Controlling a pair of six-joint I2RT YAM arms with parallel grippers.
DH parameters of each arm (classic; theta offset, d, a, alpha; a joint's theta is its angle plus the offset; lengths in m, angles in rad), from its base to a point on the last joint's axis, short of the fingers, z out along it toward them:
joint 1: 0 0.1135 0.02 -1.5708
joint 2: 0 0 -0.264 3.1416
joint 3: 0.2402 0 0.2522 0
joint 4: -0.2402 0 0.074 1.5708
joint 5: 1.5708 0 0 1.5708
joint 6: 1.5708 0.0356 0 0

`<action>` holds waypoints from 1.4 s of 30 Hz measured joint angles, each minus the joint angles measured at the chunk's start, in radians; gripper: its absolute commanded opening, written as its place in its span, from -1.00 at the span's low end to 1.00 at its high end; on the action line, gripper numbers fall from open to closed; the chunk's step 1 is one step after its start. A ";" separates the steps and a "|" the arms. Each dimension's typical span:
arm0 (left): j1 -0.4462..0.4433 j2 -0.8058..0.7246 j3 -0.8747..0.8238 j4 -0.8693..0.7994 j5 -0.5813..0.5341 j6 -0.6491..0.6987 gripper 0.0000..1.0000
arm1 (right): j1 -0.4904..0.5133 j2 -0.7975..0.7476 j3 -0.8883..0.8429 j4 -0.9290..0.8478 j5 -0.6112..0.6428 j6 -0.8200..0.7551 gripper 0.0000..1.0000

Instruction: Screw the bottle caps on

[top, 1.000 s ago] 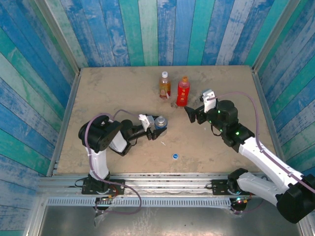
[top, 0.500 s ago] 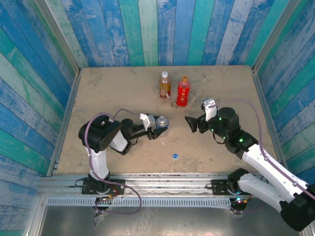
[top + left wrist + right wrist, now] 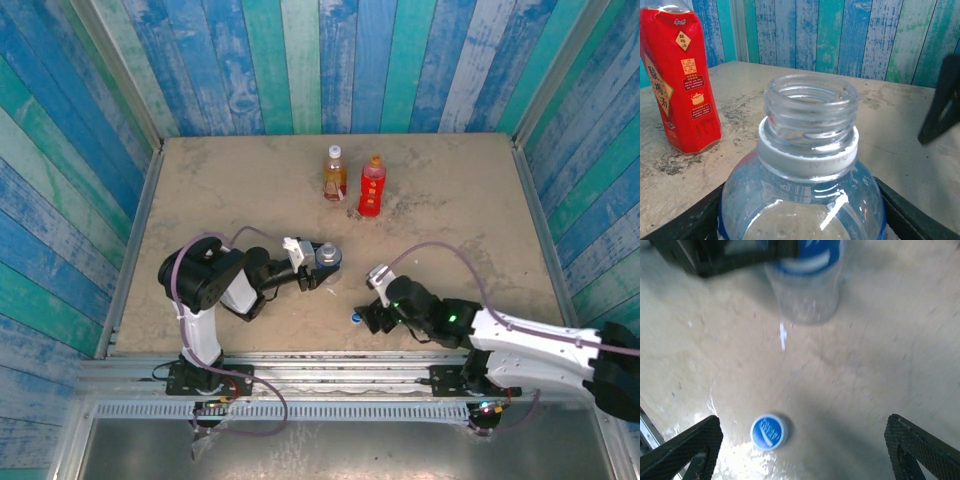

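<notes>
My left gripper (image 3: 318, 262) is shut on the clear bottle (image 3: 326, 257), which stands upright at mid-table. In the left wrist view its threaded neck (image 3: 810, 115) is bare, and the jaws flank the body at the bottom edge. The blue cap (image 3: 355, 318) lies flat on the table near the front edge. My right gripper (image 3: 366, 318) hovers low right beside it. In the right wrist view the blue cap (image 3: 768, 431) sits between the wide-open fingers (image 3: 687, 447), nearer the left one. The amber tea bottle (image 3: 334, 172) shows a white top. The red bottle (image 3: 371, 186) shows an orange top.
The amber and red bottles stand together at the back centre of the sandy table (image 3: 200, 200). Blue-green plank walls (image 3: 300, 60) close in three sides. A metal rail (image 3: 330, 360) runs along the front edge, close to the blue cap.
My right arm has swung from beside the red bottle down toward the front edge, ending low over the blue cap. The left gripper and clear bottle have barely moved.
</notes>
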 measured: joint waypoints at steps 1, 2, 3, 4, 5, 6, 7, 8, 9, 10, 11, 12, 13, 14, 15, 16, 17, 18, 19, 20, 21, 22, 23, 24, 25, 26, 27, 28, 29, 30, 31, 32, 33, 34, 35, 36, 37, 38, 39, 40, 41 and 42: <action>0.000 0.000 0.000 -0.002 0.000 0.003 0.15 | 0.017 0.036 0.000 0.007 0.005 0.009 0.60; -0.001 -0.002 0.000 -0.003 0.000 0.005 0.14 | 0.030 0.069 0.000 0.019 0.011 0.018 0.56; -0.001 -0.003 -0.001 -0.005 -0.001 0.008 0.14 | 0.040 0.100 0.000 0.031 0.014 0.025 0.53; -0.001 -0.005 -0.002 -0.007 -0.002 0.011 0.14 | 0.050 0.134 0.000 0.045 0.017 0.033 0.47; -0.001 -0.006 -0.003 -0.010 -0.002 0.014 0.14 | 0.055 0.158 0.000 0.057 0.018 0.040 0.41; -0.001 -0.009 -0.003 -0.014 -0.002 0.015 0.15 | 0.060 0.185 0.000 0.073 0.017 0.048 0.36; -0.001 -0.012 -0.003 -0.019 -0.003 0.017 0.15 | 0.061 0.204 0.000 0.087 0.015 0.053 0.32; -0.002 -0.014 -0.003 -0.022 -0.003 0.018 0.15 | 0.061 0.220 0.000 0.100 0.014 0.056 0.29; -0.002 -0.016 -0.003 -0.025 -0.003 0.019 0.15 | 0.062 0.238 0.000 0.112 0.014 0.058 0.28; -0.002 -0.017 -0.003 -0.028 -0.003 0.019 0.15 | 0.062 0.253 0.000 0.121 0.014 0.060 0.25; -0.002 -0.018 -0.003 -0.029 -0.003 0.019 0.15 | 0.062 0.264 0.000 0.128 0.013 0.061 0.22; -0.002 -0.018 -0.003 -0.029 -0.003 0.019 0.16 | 0.062 0.275 0.000 0.134 0.011 0.061 0.19; -0.002 -0.019 -0.003 -0.030 -0.003 0.021 0.16 | 0.062 0.284 0.000 0.138 0.011 0.061 0.16; -0.002 -0.019 -0.003 -0.030 -0.003 0.021 0.16 | 0.062 0.291 0.000 0.141 0.011 0.061 0.13; -0.002 -0.019 -0.004 -0.030 -0.003 0.022 0.17 | 0.063 0.296 0.000 0.145 0.011 0.062 0.11; -0.002 -0.019 -0.004 -0.030 -0.003 0.023 0.16 | 0.063 0.301 0.000 0.148 0.010 0.062 0.06; -0.002 -0.019 -0.005 -0.030 -0.003 0.023 0.17 | 0.063 0.303 0.000 0.150 0.010 0.062 0.03; -0.002 -0.019 -0.005 -0.030 -0.002 0.023 0.17 | 0.063 0.306 0.000 0.153 0.009 0.061 0.00; -0.002 -0.019 -0.005 -0.030 -0.002 0.024 0.17 | 0.063 0.309 0.000 0.155 0.006 0.061 -0.03; -0.002 -0.019 -0.005 -0.030 -0.002 0.025 0.17 | 0.063 0.311 0.000 0.158 0.004 0.060 -0.09; -0.002 -0.021 -0.005 -0.031 0.000 0.027 0.17 | 0.063 0.313 0.000 0.159 0.001 0.061 -0.16; -0.002 -0.022 -0.005 -0.033 0.001 0.027 0.17 | 0.063 0.315 0.000 0.163 -0.002 0.061 -0.21; -0.002 -0.023 -0.005 -0.035 0.002 0.029 0.18 | 0.063 0.317 0.000 0.165 -0.004 0.060 -0.22; -0.002 -0.025 -0.005 -0.038 0.002 0.031 0.18 | 0.063 0.319 0.000 0.167 -0.005 0.060 -0.22; -0.002 -0.027 -0.006 -0.042 0.004 0.034 0.18 | 0.064 0.320 0.000 0.168 -0.005 0.060 -0.23; -0.002 -0.030 -0.006 -0.046 0.005 0.036 0.18 | 0.064 0.320 0.000 0.169 -0.006 0.060 -0.24; -0.002 -0.032 -0.006 -0.049 0.005 0.038 0.18 | 0.064 0.320 0.000 0.171 -0.006 0.060 -0.28; -0.002 -0.032 -0.006 -0.051 0.006 0.039 0.18 | 0.064 0.320 0.000 0.172 -0.007 0.060 -0.33; -0.002 -0.032 -0.006 -0.051 0.005 0.039 0.18 | 0.064 0.320 0.000 0.172 -0.007 0.060 -0.34; -0.002 -0.032 -0.006 -0.051 0.005 0.040 0.18 | 0.064 0.320 0.000 0.172 -0.007 0.060 -0.35; -0.002 -0.033 -0.006 -0.053 0.005 0.040 0.18 | 0.064 0.320 0.000 0.173 -0.007 0.060 -0.36; -0.002 -0.034 -0.006 -0.054 0.005 0.040 0.18 | 0.064 0.320 0.000 0.173 -0.007 0.060 -0.36; -0.002 -0.034 -0.006 -0.055 0.005 0.041 0.18 | 0.064 0.320 0.000 0.173 -0.007 0.060 -0.37; -0.002 -0.034 -0.006 -0.055 0.005 0.041 0.18 | 0.064 0.320 0.000 0.172 -0.007 0.060 -0.37; -0.002 -0.035 -0.006 -0.055 0.005 0.041 0.19 | 0.064 0.319 0.000 0.171 -0.006 0.060 -0.34; -0.002 -0.035 -0.006 -0.055 0.005 0.041 0.19 | 0.064 0.316 0.000 0.170 -0.006 0.060 -0.27; -0.002 -0.035 -0.006 -0.056 0.005 0.041 0.19 | 0.064 0.313 0.000 0.168 -0.004 0.059 -0.25; -0.002 -0.035 -0.006 -0.056 0.005 0.041 0.19 | 0.064 0.310 0.000 0.168 -0.004 0.059 -0.27; -0.002 -0.035 -0.006 -0.056 0.005 0.041 0.19 | 0.064 0.308 0.000 0.168 -0.004 0.057 -0.30; -0.002 -0.035 -0.006 -0.056 0.005 0.041 0.19 | 0.064 0.307 0.001 0.168 -0.004 0.055 -0.31; -0.002 -0.035 -0.006 -0.056 0.005 0.041 0.19 | 0.064 0.307 0.001 0.167 -0.004 0.056 -0.30; -0.002 -0.035 -0.006 -0.056 0.005 0.041 0.19 | 0.064 0.308 0.002 0.167 -0.004 0.056 -0.29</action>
